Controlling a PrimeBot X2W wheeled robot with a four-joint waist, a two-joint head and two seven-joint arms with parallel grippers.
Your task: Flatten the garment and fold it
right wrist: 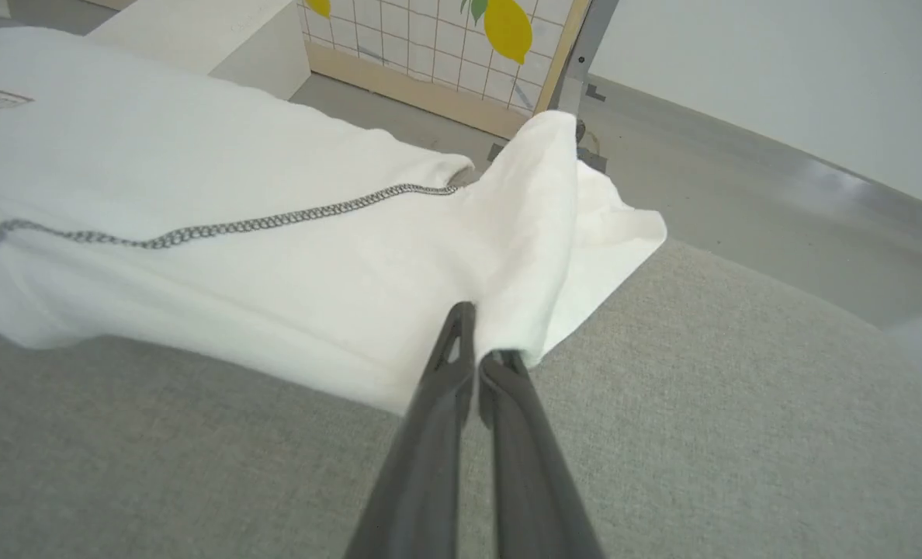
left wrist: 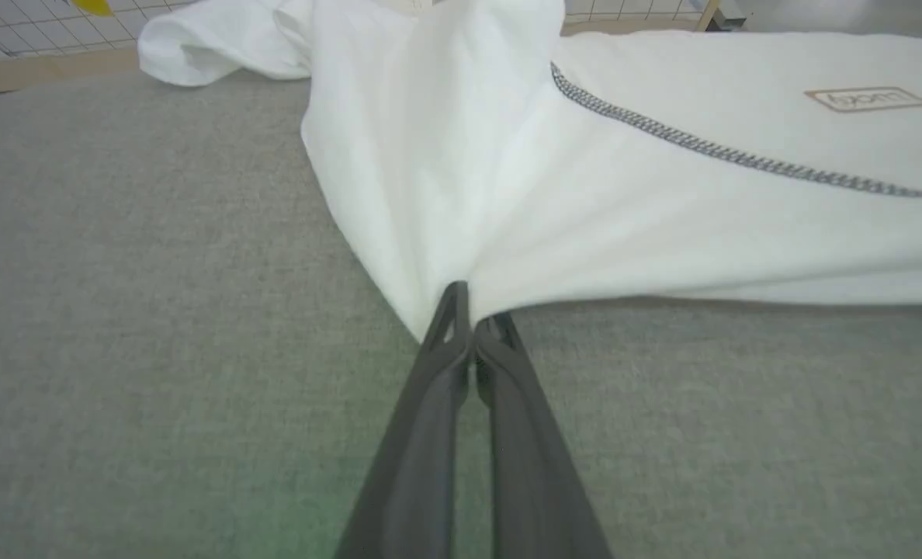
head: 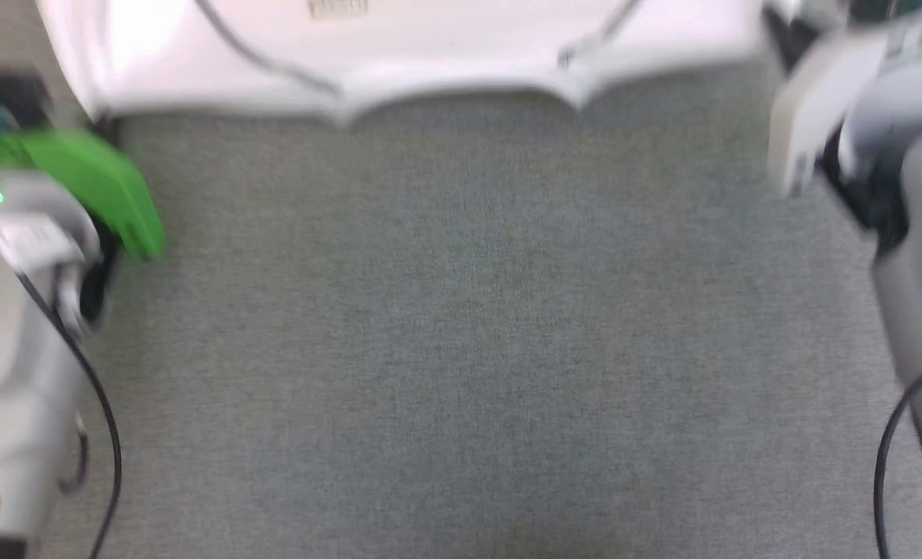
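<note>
Gripping the shirt (left wrist: 585, 225) by its near edge, both arms seem to be in the flattening step, with no fold made yet. The left gripper (left wrist: 469, 310) is clamped on a pinch of white cloth at one shoulder corner, and the fabric fans out from its tips in soft creases. The right gripper (right wrist: 476, 330) is closed the same way on the opposite corner.

The shirt lies on the grey mat (left wrist: 158, 326) with its front up and its body spread away from the robot. In the blurred head view it sits along the top edge, with bare mat between it and the robot. A grey seam (left wrist: 701, 147) crosses the shoulder, and the small patch (left wrist: 868, 99) lies beyond it. Between the two pinches the edge sags in shallow scallops over a thin shadow, so it looks slightly raised.

The bunched sleeve (left wrist: 197, 50) lies well beyond the left gripper, and the crumpled sleeve (right wrist: 593, 225) is heaped just beside the right one.

The next move calls for an even pull on both corners, outward and low, to take out the sag before the edge is laid down. The cloth looks thin, so an uneven tug could drag the body askew or slip it out of a pinch. Both sleeves will need spreading before any fold.
</note>
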